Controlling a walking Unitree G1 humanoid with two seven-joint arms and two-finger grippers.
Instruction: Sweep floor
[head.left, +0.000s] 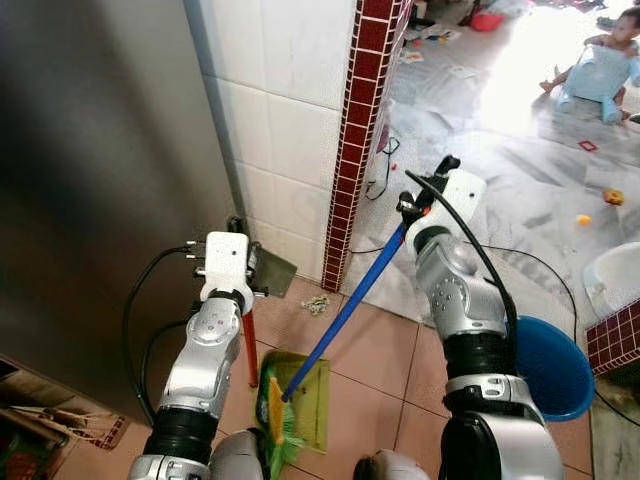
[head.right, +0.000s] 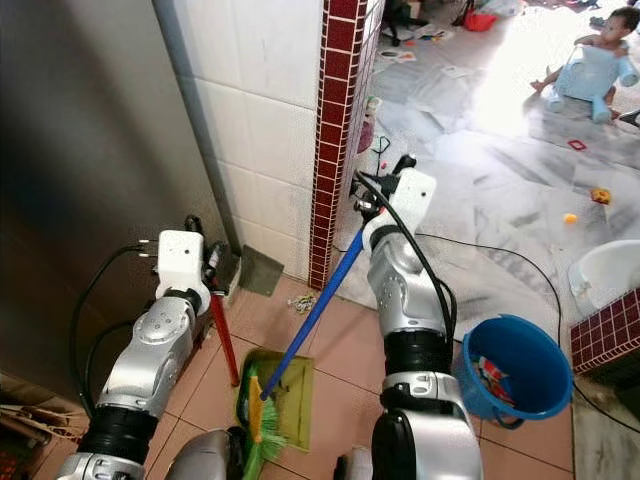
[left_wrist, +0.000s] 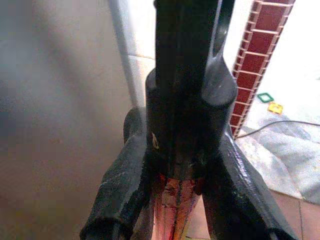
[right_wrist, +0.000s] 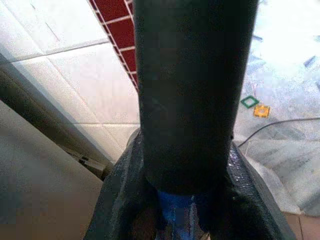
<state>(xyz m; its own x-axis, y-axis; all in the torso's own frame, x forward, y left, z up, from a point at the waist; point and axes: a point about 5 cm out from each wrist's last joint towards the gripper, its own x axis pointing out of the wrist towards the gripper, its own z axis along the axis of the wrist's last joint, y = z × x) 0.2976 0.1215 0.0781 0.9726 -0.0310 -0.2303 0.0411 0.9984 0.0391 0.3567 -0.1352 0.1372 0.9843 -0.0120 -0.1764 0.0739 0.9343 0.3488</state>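
Wall (head.left: 290, 130) ahead, bucket (head.right: 515, 375) rightward.

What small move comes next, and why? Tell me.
Probably reach the broom, held by the right gripper, out to the debris by the red-tiled pillar and draw it toward the green dustpan, held by the left gripper: it lies unswept.

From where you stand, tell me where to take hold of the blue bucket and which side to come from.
Take the blue bucket by its rim, on the side nearest the right arm, coming down from above. It stands upright and open-topped on the tiles beside the right leg, so the rim is the exposed edge. Both grippers are busy: the right gripper holds the blue broom handle, the left gripper the red handle.
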